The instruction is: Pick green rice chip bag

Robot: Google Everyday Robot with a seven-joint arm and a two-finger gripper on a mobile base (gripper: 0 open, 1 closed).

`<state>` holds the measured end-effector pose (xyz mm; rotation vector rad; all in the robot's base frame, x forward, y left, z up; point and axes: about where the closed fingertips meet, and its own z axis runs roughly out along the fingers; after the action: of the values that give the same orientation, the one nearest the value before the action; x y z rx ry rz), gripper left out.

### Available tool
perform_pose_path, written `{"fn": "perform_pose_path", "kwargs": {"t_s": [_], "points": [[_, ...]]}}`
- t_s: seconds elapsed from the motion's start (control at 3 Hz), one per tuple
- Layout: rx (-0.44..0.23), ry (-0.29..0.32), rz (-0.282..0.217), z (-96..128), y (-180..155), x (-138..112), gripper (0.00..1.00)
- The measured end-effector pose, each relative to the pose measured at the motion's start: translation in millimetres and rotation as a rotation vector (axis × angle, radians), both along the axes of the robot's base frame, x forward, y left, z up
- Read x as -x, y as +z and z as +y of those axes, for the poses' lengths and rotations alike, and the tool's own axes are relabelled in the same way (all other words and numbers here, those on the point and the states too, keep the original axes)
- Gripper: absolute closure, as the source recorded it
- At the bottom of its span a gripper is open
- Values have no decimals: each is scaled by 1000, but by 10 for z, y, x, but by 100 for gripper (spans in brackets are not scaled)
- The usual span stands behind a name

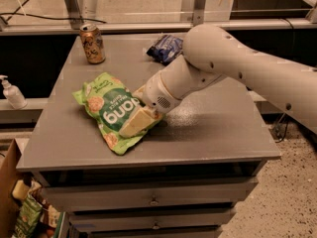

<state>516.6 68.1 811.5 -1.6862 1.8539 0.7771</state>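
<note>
The green rice chip bag (106,108) lies flat on the grey table (208,133), left of the middle, with its white "dang" lettering upside down to the camera. My gripper (134,123) comes in from the right on the white arm (223,63) and rests on the bag's right edge, low against the tabletop. Part of the bag's right side is hidden under the gripper and wrist.
A gold drink can (92,43) stands at the table's back left. A small dark blue chip bag (166,47) lies at the back middle, behind the arm. A soap dispenser (12,93) stands on a ledge to the left. Drawers sit below the tabletop, and a box of items is at the lower left.
</note>
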Motion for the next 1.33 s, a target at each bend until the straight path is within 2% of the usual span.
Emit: {"fn": "perform_pose_path", "kwargs": {"t_s": [0.33,0.67,1.0,1.33], "points": [[0,0,0,0,10,0,87],[0,0,0,0,12,0,100],[-84,-44,-20,-121,294,-25,100],[-239,-116,-59,-339,965,-16,100]]}}
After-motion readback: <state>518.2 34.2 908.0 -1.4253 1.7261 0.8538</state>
